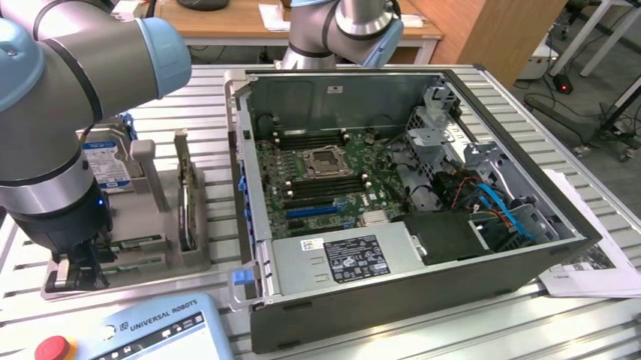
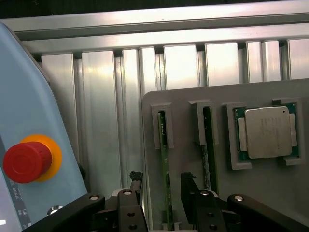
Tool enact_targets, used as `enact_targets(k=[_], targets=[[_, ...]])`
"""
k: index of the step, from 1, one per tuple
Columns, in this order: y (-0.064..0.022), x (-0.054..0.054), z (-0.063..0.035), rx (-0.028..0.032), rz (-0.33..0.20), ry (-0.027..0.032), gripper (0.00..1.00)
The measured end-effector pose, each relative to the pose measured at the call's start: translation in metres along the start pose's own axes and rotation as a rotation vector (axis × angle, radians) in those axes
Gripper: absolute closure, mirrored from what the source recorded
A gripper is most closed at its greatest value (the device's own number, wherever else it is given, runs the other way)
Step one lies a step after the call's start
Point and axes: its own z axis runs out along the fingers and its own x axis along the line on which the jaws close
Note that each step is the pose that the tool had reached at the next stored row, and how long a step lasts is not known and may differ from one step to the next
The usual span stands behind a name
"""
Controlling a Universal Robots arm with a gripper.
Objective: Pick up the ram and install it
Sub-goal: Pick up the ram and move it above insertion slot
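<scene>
The ram (image 2: 165, 159) is a thin green stick standing on its edge in a slot of the grey holder tray (image 2: 193, 101). My gripper (image 2: 161, 180) is open right above it, one dark fingertip (image 2: 135, 179) on each side of the stick's near end, touching nothing. A second green stick (image 2: 207, 145) stands in the neighbouring slot. In the exterior view the gripper (image 1: 78, 274) hangs low over the front end of the tray (image 1: 191, 247), at the exterior view's left of the open computer case (image 1: 401, 277). The motherboard (image 1: 320, 169) with its dark memory slots lies inside the case.
A square silver processor chip (image 2: 268, 133) sits in the tray beside the sticks. The teach pendant with its red stop button (image 2: 26, 162) lies close to the tray. A hard drive with a blue-white label (image 1: 108, 169) stands at the tray's far end. Papers (image 1: 591, 262) lie at the exterior view's right.
</scene>
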Motion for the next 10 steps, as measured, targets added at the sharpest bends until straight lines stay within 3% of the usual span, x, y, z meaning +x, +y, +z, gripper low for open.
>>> enact_targets(k=[7,10], targets=[[0.0,0.0,0.0,0.0,0.0,0.0,0.55],[0.0,0.0,0.0,0.0,0.0,0.0,0.64]])
